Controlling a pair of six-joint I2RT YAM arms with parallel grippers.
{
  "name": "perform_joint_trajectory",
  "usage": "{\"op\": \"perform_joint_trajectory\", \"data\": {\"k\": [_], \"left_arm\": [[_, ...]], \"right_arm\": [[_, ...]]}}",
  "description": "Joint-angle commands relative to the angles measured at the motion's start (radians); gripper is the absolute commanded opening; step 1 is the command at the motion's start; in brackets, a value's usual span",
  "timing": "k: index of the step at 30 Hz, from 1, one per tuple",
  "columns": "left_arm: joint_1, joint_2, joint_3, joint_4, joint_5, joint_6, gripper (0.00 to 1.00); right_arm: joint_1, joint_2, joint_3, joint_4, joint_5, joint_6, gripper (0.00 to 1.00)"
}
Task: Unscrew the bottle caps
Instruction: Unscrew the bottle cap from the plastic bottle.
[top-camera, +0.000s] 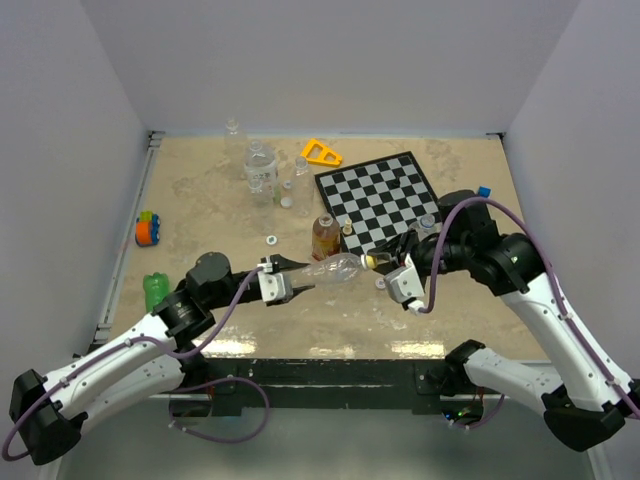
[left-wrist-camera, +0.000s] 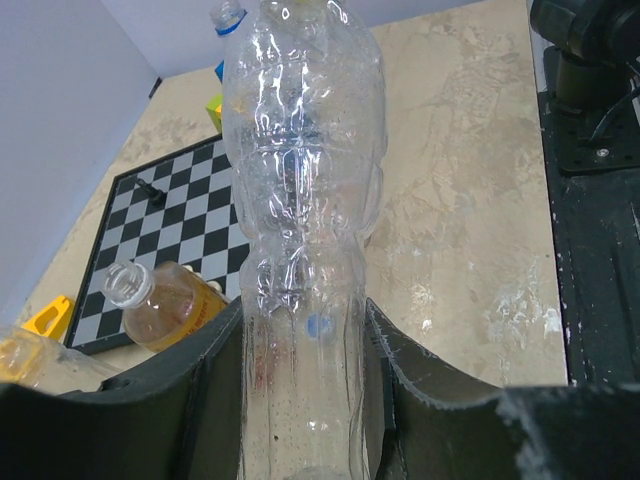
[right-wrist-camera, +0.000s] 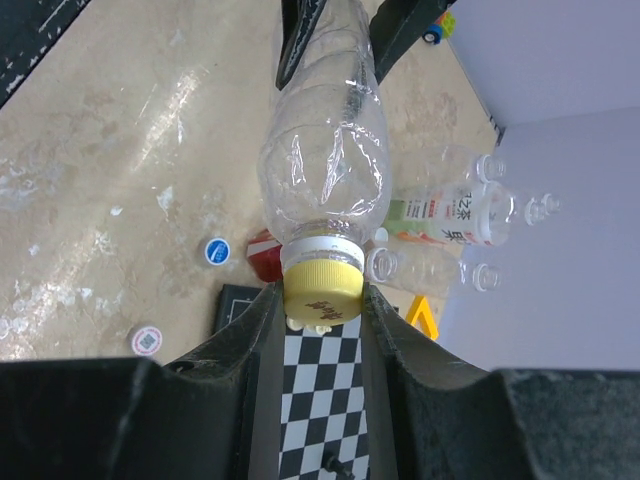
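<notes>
Step in hand: unscrewing the yellow cap (right-wrist-camera: 322, 287) from the clear bottle (top-camera: 335, 270), a two-arm operation. My left tool (left-wrist-camera: 305, 400) is clamped on the lower body of the bottle, one finger on each side of the crumpled wall. It holds the bottle roughly level above the worktop (top-camera: 200, 200), with the neck pointing away from that tool and toward my right tool (right-wrist-camera: 322, 305). My right tool is closed on the cap. In the right wrist view the cap sits between the two fingers near their tips, both inner faces against its rim as far as I can judge, and the bottle extends straight ahead of the tool. The white neck ring shows directly beyond the cap with no visible gap, so I judge the cap seated or only slightly loosened. The threads are hidden, so I cannot tell how many turns are needed. The next move calls for wrist rotation of the right tool about the bottle axis while the left tool resists the twist. Because the wall is thin and dented, the left grip must prevent spin without collapsing the body. Once free, the cap must be drawn back along the axis. A blue cap (right-wrist-camera: 216, 251) lies loose on the worktop to the left of the right tool. An uncapped amber bottle (left-wrist-camera: 170, 305) sits ahead of the left tool at the edge of the chessboard (left-wrist-camera: 190, 220).
</notes>
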Motion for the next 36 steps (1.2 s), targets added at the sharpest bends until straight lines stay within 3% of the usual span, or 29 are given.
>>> {"op": "perform_joint_trajectory", "data": {"k": [1, 18, 25, 28, 30, 33, 36], "left_arm": [[-0.002, 0.038, 0.042, -0.034, 0.077, 0.027, 0.00], [0.000, 0.003, 0.007, -0.031, 0.034, -0.014, 0.00], [-0.002, -0.034, -0.018, -0.028, 0.011, -0.031, 0.00], [0.000, -0.035, -0.019, -0.034, 0.005, -0.031, 0.00], [0.000, -0.035, -0.019, -0.037, 0.003, -0.033, 0.00], [0.000, -0.041, -0.021, -0.040, -0.009, -0.037, 0.00], [0.000, -0.047, -0.026, -0.042, -0.024, -0.036, 0.00]], "right_arm": [[-0.004, -0.019, -0.023, 0.090, 0.037, -0.029, 0.00], [-0.006, -0.065, -0.100, 0.121, 0.024, 0.072, 0.00], [-0.006, -0.084, -0.123, 0.138, 0.005, 0.132, 0.08], [-0.009, -0.091, -0.124, 0.144, -0.005, 0.165, 0.21], [-0.013, -0.100, -0.121, 0.139, -0.007, 0.185, 0.42], [-0.032, -0.123, -0.107, 0.124, -0.022, 0.215, 0.65], [-0.059, -0.145, -0.097, 0.093, -0.057, 0.215, 0.76]]}}
